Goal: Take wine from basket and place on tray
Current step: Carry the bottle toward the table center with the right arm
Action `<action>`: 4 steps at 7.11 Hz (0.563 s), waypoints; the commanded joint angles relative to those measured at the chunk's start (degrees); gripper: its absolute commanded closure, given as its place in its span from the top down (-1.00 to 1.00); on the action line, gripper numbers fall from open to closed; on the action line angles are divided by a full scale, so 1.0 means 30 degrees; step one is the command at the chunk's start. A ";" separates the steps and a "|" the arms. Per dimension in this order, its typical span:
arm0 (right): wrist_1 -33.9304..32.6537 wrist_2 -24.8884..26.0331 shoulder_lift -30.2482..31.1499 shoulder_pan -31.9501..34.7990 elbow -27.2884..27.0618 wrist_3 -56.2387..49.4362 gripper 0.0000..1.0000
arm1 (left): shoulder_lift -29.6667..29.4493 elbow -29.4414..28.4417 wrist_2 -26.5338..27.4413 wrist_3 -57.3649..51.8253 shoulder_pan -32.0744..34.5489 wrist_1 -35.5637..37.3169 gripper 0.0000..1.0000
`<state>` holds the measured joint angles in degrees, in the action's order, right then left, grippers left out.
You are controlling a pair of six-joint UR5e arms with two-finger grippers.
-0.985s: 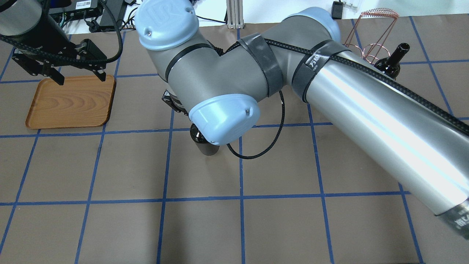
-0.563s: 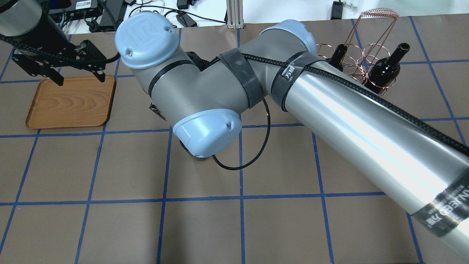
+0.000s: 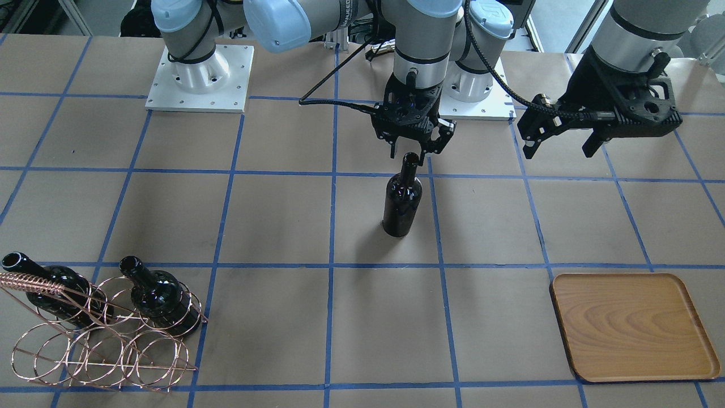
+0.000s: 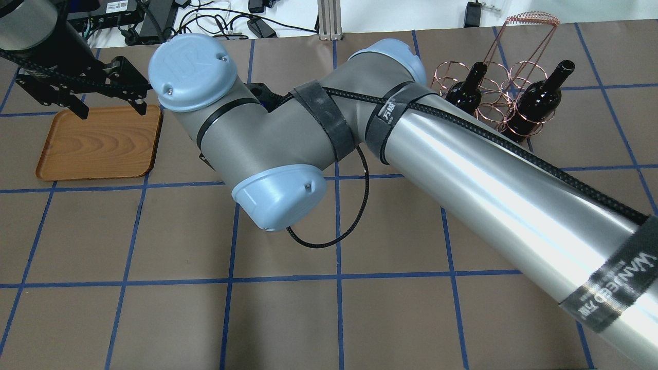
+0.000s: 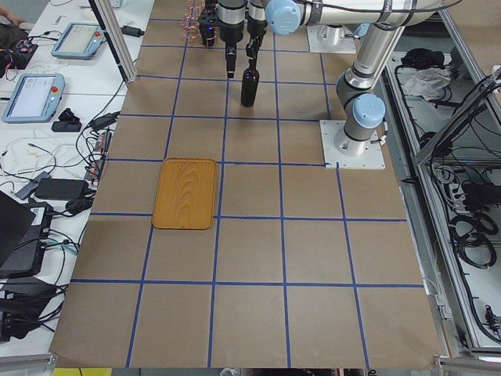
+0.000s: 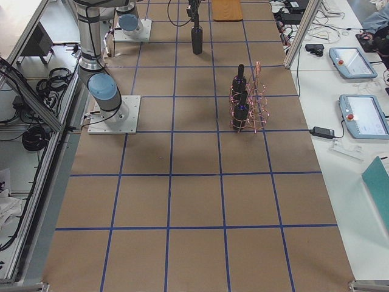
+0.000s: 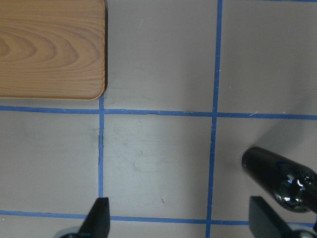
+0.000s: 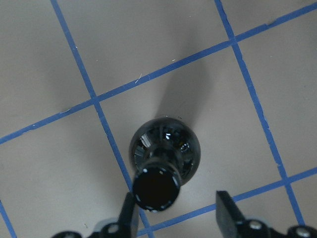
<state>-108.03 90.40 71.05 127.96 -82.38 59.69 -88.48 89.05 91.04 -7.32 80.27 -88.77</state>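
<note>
One wine bottle (image 3: 402,198) stands upright on the table near its middle. It also shows in the right wrist view (image 8: 165,153) and the left wrist view (image 7: 280,176). My right gripper (image 3: 412,152) is open, with its fingers on either side of the bottle's mouth and just above it. In the right wrist view the right gripper (image 8: 176,215) holds nothing. My left gripper (image 3: 558,153) is open and empty, above the table by the tray (image 3: 631,326). In the overhead view my right arm hides the standing bottle. The basket (image 3: 96,345) holds two more bottles (image 3: 158,297).
In the overhead view the tray (image 4: 97,144) lies at the far left under my left gripper (image 4: 112,111), and the basket (image 4: 493,97) stands at the far right. My right arm (image 4: 488,174) spans the table's middle. Blue tape lines grid the brown tabletop.
My right arm has swung left in the overhead view, uncovering the basket and both its bottles. The standing bottle is now hidden under the wrist. The left arm has not moved.
</note>
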 commanded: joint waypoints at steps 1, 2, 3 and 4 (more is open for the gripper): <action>0.0090 -0.0016 0.0483 -0.0229 0.0008 -0.0673 1.00 | 0.0019 0.0025 0.0003 0.0006 0.0051 0.0001 1.00; 0.0149 0.0245 0.1008 -0.0608 0.0008 -0.2534 1.00 | 0.0048 0.0025 0.0032 0.0007 0.0051 -0.0028 1.00; 0.0787 0.0335 0.1681 -0.1163 -0.0050 -0.3394 1.00 | 0.0165 0.0025 0.0062 0.0036 0.0196 -0.0028 1.00; 0.2215 0.0336 0.2355 -0.2155 -0.0109 -0.5520 1.00 | 0.0311 0.0025 0.0149 0.0268 0.0314 -0.0202 1.00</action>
<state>-105.26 91.24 75.72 124.44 -82.51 49.47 -88.00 89.11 91.26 -7.07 80.80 -88.98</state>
